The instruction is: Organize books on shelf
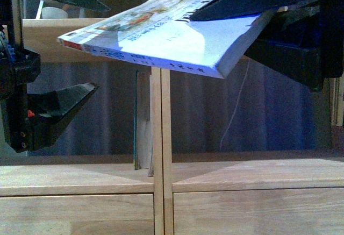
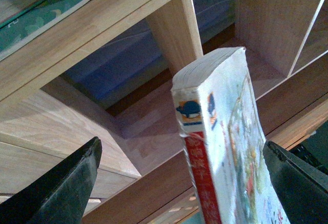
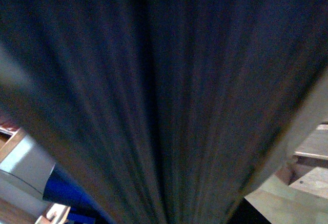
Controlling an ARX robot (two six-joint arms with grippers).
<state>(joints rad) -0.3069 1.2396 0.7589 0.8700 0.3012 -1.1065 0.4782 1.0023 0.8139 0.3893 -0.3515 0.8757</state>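
Note:
The white-covered paperback (image 1: 161,36) hangs tilted in front of the light-wood shelf (image 1: 161,138), its red-marked spine end pointing left. My right gripper (image 1: 220,33) is shut on its right end. That end fills the right wrist view as blurred dark page edges (image 3: 154,101). My left gripper (image 1: 102,47) is open, one finger above and one below the book's left end, not touching it. In the left wrist view the paperback (image 2: 220,131) stands between the left gripper's (image 2: 182,188) spread fingers. The teal book (image 1: 135,122) stands upright by the shelf's centre post and also shows in the left wrist view (image 2: 41,14).
Two plain drawer fronts (image 1: 75,213) lie below the shelf board (image 1: 242,173). A white bowl-like thing (image 1: 54,12) sits on the upper left board. A thin white cord (image 1: 236,111) hangs before a bluish curtain (image 1: 215,106) behind the open back.

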